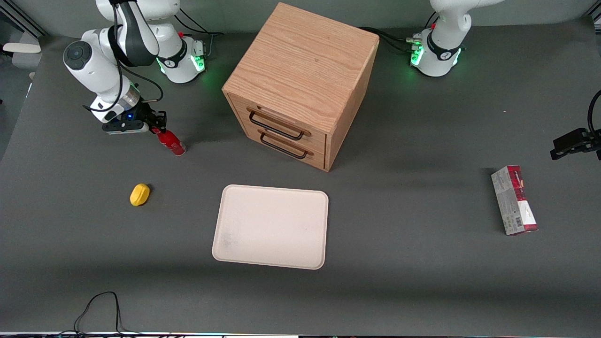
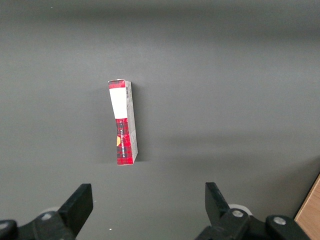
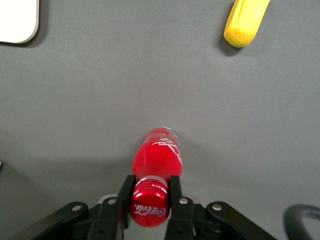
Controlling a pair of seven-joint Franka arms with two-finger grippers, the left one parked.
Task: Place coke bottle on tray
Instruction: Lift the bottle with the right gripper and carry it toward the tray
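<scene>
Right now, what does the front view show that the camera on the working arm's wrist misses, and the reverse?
Only the front view shows the wooden two-drawer cabinet, the red-and-grey carton toward the parked arm's end of the table, and the whole cream tray. Only the right wrist view shows the lettering on the coke bottle and its cap pinched between the fingers. Both show the gripper shut on the bottle, the bottle's base at the table, the yellow oval object, and at least a corner of the tray.
</scene>
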